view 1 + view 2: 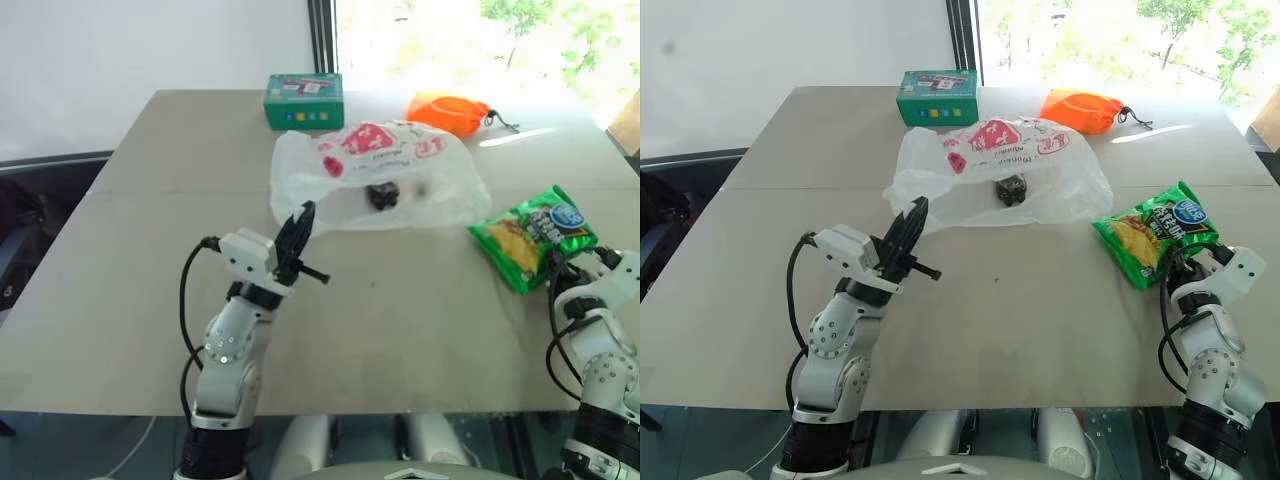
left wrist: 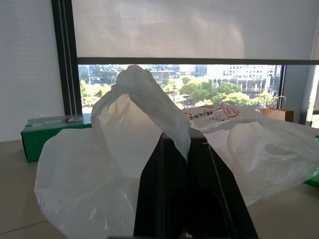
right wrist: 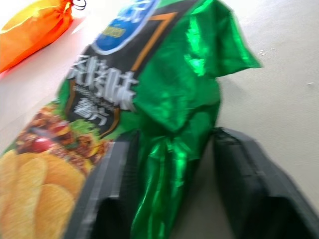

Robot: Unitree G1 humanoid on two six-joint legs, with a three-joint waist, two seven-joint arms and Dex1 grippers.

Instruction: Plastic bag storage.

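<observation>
The plastic bag (image 1: 380, 175), translucent white with red print, lies on the middle of the table with a small dark item (image 1: 383, 195) inside. My left gripper (image 1: 303, 215) is shut on the bag's near-left edge, and in the left wrist view a fold of the bag (image 2: 149, 99) rises from between the closed fingers (image 2: 164, 164). My right gripper (image 3: 172, 137) is at the table's right edge, open. Its two fingers stand on either side of the near end of a green chips packet (image 1: 530, 235), with a gap at one finger (image 3: 244, 174).
A green box (image 1: 304, 101) stands at the table's far edge. An orange fabric pouch (image 1: 450, 112) lies to its right. The beige table (image 1: 400, 320) has bare surface in front of the bag. A window and a white wall are behind.
</observation>
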